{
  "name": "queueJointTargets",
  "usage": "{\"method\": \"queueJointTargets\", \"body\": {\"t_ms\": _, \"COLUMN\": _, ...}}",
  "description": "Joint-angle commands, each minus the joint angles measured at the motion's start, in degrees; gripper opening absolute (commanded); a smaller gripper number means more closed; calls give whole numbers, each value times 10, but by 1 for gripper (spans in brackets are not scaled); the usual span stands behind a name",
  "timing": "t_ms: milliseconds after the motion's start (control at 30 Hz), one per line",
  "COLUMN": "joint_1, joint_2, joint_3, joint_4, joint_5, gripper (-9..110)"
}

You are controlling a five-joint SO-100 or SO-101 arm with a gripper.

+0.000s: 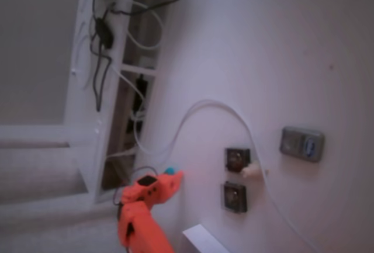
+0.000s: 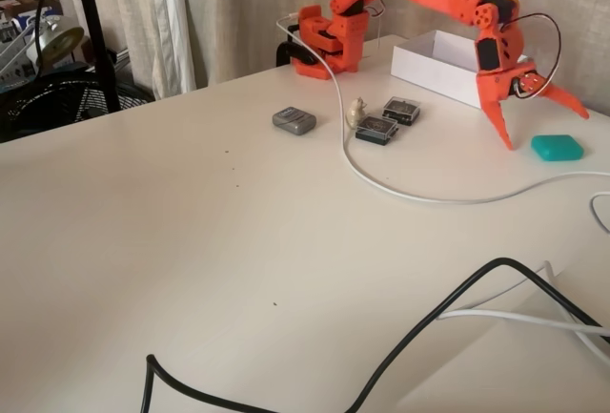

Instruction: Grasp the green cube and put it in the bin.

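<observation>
The green cube is a small teal block lying on the white table near its right edge. My orange gripper hangs open just above and behind it. One finger points down to the cube's left, and the other spreads out to the right over it. Nothing is held. In the tilted fixed view only a teal sliver of the cube peeks out beside the gripper. The bin is a white open box behind the gripper, beside the arm's base; one corner of the bin shows at the bottom edge.
A grey rectangular device and two dark square boxes lie mid-table, left of the gripper. A white cable curves across the table past them. A black cable crosses the front. A fan stands off the table at left.
</observation>
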Motion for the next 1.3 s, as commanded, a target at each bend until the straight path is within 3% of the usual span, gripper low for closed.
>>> {"method": "queueJointTargets", "body": {"t_ms": 0, "joint_1": -4, "joint_2": -7, "joint_3": -58, "joint_4": 75, "joint_5": -4, "gripper": 50}}
{"method": "queueJointTargets", "body": {"t_ms": 333, "joint_1": 7, "joint_2": -15, "joint_3": -72, "joint_4": 150, "joint_5": -4, "gripper": 48}}
{"method": "queueJointTargets", "body": {"t_ms": 400, "joint_1": 10, "joint_2": -6, "joint_3": -69, "joint_4": 162, "joint_5": -1, "gripper": 38}}
{"method": "queueJointTargets", "body": {"t_ms": 500, "joint_1": 11, "joint_2": 23, "joint_3": -59, "joint_4": 195, "joint_5": 0, "gripper": 9}}
{"method": "queueJointTargets", "body": {"t_ms": 633, "joint_1": 9, "joint_2": 77, "joint_3": -22, "joint_4": 231, "joint_5": 0, "gripper": -8}}
{"method": "queueJointTargets", "body": {"t_ms": 833, "joint_1": 11, "joint_2": 211, "joint_3": 95, "joint_4": 230, "joint_5": 2, "gripper": -8}}
{"method": "queueJointTargets", "body": {"t_ms": 1067, "joint_1": 12, "joint_2": 363, "joint_3": 247, "joint_4": 139, "joint_5": 2, "gripper": -8}}
{"method": "queueJointTargets", "body": {"t_ms": 1167, "joint_1": 14, "joint_2": 396, "joint_3": 281, "joint_4": 99, "joint_5": 2, "gripper": 11}}
{"method": "queueJointTargets", "body": {"t_ms": 1267, "joint_1": 18, "joint_2": 395, "joint_3": 294, "joint_4": 67, "joint_5": 3, "gripper": 43}}
